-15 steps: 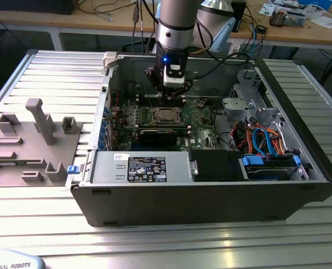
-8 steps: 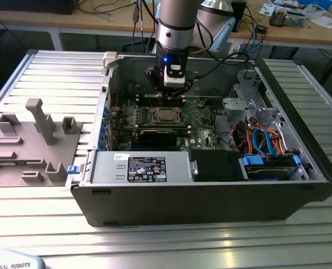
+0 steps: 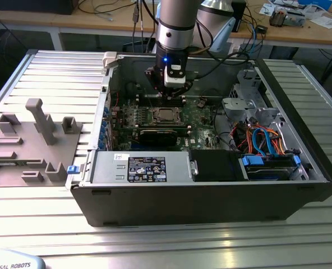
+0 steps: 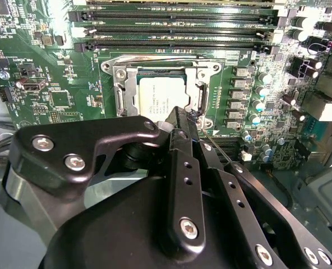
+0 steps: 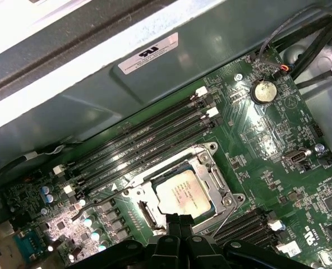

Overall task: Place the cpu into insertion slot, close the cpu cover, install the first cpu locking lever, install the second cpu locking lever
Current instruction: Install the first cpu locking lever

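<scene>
Ribbed metal bench [image 3: 155, 241] carries the open computer case [image 3: 183, 204]. I find the cpu [image 4: 159, 101] seated in the insertion slot [image 4: 161, 72], the cpu cover [image 4: 124, 84] lying flat around it. The gripper [image 4: 184, 115] has its fingers pressed together, tips in the air above the cover.

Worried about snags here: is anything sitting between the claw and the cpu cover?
Nothing visible does. In the second wrist view the claw hovers above the cpu cover, which lies flat around the cpu, with no cable or part between.
</scene>
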### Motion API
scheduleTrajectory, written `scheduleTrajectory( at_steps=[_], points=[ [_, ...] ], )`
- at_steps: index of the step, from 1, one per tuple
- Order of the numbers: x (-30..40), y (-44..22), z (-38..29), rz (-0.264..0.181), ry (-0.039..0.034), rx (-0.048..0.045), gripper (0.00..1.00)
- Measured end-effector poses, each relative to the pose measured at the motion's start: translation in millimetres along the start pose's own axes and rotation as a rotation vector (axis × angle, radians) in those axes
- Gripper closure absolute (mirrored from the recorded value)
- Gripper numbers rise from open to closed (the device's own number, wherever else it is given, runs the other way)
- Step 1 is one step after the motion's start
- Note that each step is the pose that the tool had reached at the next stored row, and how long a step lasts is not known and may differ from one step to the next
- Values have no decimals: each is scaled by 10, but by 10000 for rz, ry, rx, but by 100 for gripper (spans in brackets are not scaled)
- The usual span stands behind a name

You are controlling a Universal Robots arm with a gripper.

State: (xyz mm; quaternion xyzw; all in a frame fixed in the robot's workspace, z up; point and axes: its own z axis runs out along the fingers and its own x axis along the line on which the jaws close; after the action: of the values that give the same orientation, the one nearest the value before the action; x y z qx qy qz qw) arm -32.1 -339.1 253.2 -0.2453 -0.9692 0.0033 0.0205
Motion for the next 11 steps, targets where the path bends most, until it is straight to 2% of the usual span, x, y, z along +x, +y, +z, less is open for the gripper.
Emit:
scheduleTrajectory(
  at_steps=[11],
  points=[
    [0, 0, 0, -167, -2, 6, 89]
  ],
)
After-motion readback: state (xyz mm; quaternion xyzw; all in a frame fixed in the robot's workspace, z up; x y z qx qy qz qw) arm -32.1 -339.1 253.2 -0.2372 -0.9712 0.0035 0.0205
